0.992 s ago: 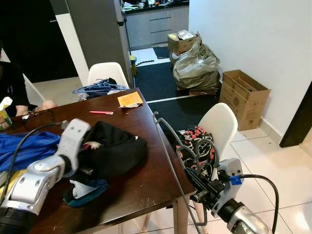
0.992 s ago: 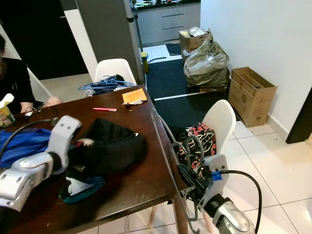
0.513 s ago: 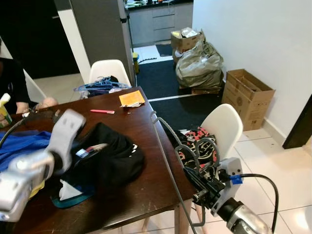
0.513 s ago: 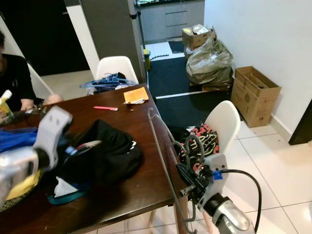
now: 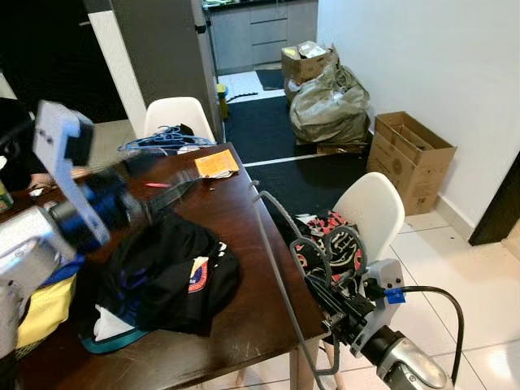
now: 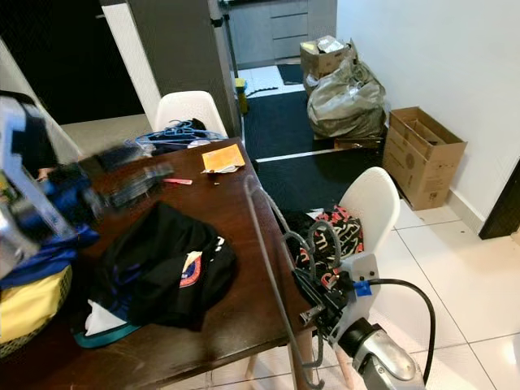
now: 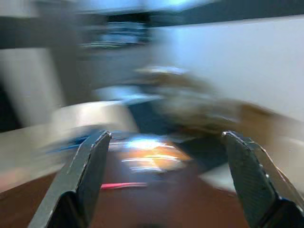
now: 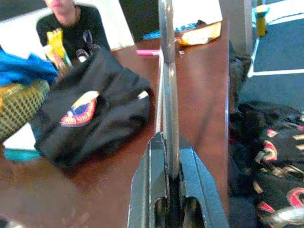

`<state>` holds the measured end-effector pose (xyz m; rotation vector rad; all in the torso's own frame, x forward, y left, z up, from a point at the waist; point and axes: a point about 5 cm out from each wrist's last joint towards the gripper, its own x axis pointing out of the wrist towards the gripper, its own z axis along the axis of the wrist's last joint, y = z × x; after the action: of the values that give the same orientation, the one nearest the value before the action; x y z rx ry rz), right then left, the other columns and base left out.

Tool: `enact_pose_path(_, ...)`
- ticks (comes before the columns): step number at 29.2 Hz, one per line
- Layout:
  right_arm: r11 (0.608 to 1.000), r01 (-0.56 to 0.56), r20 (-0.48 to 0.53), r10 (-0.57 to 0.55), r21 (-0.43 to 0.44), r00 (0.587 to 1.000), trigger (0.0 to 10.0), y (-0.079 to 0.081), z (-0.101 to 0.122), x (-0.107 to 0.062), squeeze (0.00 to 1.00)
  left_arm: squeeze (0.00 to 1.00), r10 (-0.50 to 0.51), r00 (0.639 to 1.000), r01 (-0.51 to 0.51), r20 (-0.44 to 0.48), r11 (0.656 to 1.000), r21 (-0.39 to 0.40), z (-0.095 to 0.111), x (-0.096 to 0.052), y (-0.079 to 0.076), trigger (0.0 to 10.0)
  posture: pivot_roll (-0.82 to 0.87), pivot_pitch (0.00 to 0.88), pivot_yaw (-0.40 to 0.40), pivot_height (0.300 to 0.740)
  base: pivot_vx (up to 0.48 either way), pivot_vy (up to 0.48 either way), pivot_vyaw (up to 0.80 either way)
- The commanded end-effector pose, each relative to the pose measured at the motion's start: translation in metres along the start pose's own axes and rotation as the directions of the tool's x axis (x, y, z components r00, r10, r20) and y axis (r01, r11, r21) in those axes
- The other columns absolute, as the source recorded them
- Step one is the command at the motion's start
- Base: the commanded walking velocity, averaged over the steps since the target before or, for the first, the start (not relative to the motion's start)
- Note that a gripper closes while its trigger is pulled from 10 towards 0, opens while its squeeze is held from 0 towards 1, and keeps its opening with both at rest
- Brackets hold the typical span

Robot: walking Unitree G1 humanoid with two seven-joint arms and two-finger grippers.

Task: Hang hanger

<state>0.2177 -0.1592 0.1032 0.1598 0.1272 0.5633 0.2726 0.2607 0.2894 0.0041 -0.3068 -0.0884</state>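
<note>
My right gripper (image 5: 331, 315) is low beside the table's front right corner, shut on the neck of a grey wire hanger (image 5: 272, 252). The hanger slants up over the table edge, a shoulder end at the top. In the right wrist view the hanger (image 8: 167, 90) runs straight out from between the closed fingers (image 8: 151, 161). My left gripper (image 5: 175, 183) is raised over the brown table (image 5: 244, 236), blurred. In the left wrist view it (image 7: 165, 136) stands open with nothing between its fingers. A black garment (image 5: 175, 272) with a badge lies on the table below it.
A white chair (image 5: 378, 207) draped with black-and-red clothes (image 5: 333, 244) stands right of the table. Blue hangers (image 5: 166, 142) lie on the far white chair. An orange paper (image 5: 215, 162), a pink pen and a yellow basket (image 5: 41, 309) are on the table. A person (image 8: 71, 19) sits far left. A cardboard box (image 5: 406, 154) stands by the wall.
My left arm has lifted off the black garment and swung up toward the far side of the table, fingers open. The garment stays on the table. My right gripper still holds the hanger.
</note>
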Motion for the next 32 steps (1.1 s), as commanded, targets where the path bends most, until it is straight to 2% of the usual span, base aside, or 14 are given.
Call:
enact_pose_path(1,1.000,-0.006,-0.014,0.006,0.004,1.000,10.0,0.001,-0.002,0.001,0.00,0.00,0.102,0.995,-0.101,-0.008,0.994,0.046,-0.002,-0.003,0.013,10.0,-0.03,0.000,0.069,0.740,0.000,0.000,0.73)
enact_pose_path(2,1.000,-0.014,-0.008,0.014,-0.007,1.000,10.0,0.002,-0.001,0.001,0.00,0.00,0.294,0.956,-0.289,-0.004,0.944,0.157,-0.007,-0.010,0.032,10.0,-0.02,0.000,0.062,0.740,0.000,0.000,0.73)
enact_pose_path(3,1.000,-0.014,-0.008,0.014,-0.007,1.000,10.0,0.002,-0.001,0.001,0.00,0.00,0.294,0.956,-0.289,-0.004,0.944,0.157,-0.007,-0.010,0.032,10.0,-0.02,0.000,0.062,0.740,0.000,0.000,0.73)
enact_pose_path(4,1.000,-0.020,-0.005,0.020,-0.016,1.000,10.0,0.002,-0.001,0.001,0.00,0.00,0.419,0.908,-0.403,-0.006,0.877,0.261,-0.015,-0.023,0.040,10.0,-0.02,0.000,0.063,0.740,0.000,0.000,0.74)
enact_pose_path(5,1.000,-0.021,-0.001,0.021,-0.020,1.000,10.0,0.002,-0.001,0.001,0.00,0.00,0.471,0.882,-0.440,-0.011,0.830,0.343,-0.022,-0.033,0.038,10.0,-0.03,0.000,0.062,0.740,0.000,0.000,0.74)
enact_pose_path(7,1.000,-0.021,-0.001,0.021,-0.020,1.000,10.0,0.002,-0.001,0.001,0.00,0.00,0.471,0.882,-0.440,-0.011,0.830,0.343,-0.022,-0.033,0.038,10.0,-0.03,0.000,0.062,0.740,0.000,0.000,0.74)
enact_pose_path(8,1.000,-0.020,0.002,0.020,-0.021,1.000,10.0,0.002,-0.001,0.000,0.00,0.00,0.498,0.867,-0.454,-0.017,0.803,0.386,-0.029,-0.041,0.035,10.0,-0.02,0.000,0.059,0.740,0.000,0.000,0.74)
enact_pose_path(10,1.000,-0.020,0.002,0.020,-0.021,1.000,10.0,0.002,-0.001,0.000,0.00,0.00,0.498,0.867,-0.454,-0.017,0.803,0.386,-0.029,-0.041,0.035,10.0,-0.02,0.000,0.059,0.740,0.000,0.000,0.74)
enact_pose_path(12,1.000,-0.012,0.014,0.013,-0.010,1.000,10.0,0.001,0.000,0.000,0.00,0.00,0.438,0.894,-0.363,-0.092,0.830,0.423,-0.049,-0.050,0.017,10.0,-0.02,0.000,0.056,0.740,0.000,0.000,0.74)
enact_pose_path(16,1.000,-0.011,0.018,0.012,-0.006,1.000,10.0,0.000,0.000,0.000,0.00,0.00,0.418,0.900,-0.329,-0.127,0.840,0.432,-0.056,-0.053,0.014,10.0,-0.02,0.000,0.056,0.740,0.000,0.000,0.74)
enact_pose_path(18,1.000,-0.011,0.020,0.011,-0.002,1.000,10.0,0.000,0.000,0.000,0.00,0.00,0.400,0.906,-0.291,-0.142,0.830,0.476,-0.061,-0.054,0.018,10.0,-0.02,0.000,0.053,0.740,0.000,0.000,0.74)
enact_pose_path(20,1.000,-0.007,0.019,0.006,0.015,1.000,10.0,-0.001,0.000,0.000,0.00,0.00,0.455,0.880,-0.336,-0.139,0.802,0.494,-0.064,-0.053,0.036,10.0,-0.02,0.000,0.052,0.740,0.000,0.000,0.74)
enact_pose_path(23,1.000,-0.002,0.021,0.001,0.027,1.000,10.0,-0.002,-0.001,0.001,0.00,0.00,0.493,0.856,-0.371,-0.154,0.794,0.481,-0.070,-0.054,0.046,10.0,-0.02,0.000,0.052,0.740,0.000,0.000,0.55)
enact_pose_path(32,1.000,-0.004,0.021,0.004,-0.005,1.000,10.0,-0.003,0.001,0.000,0.00,0.00,0.549,0.782,-0.499,-0.295,0.835,0.233,-0.103,-0.054,0.054,10.0,-0.04,0.000,0.048,0.740,0.000,0.000,0.34)
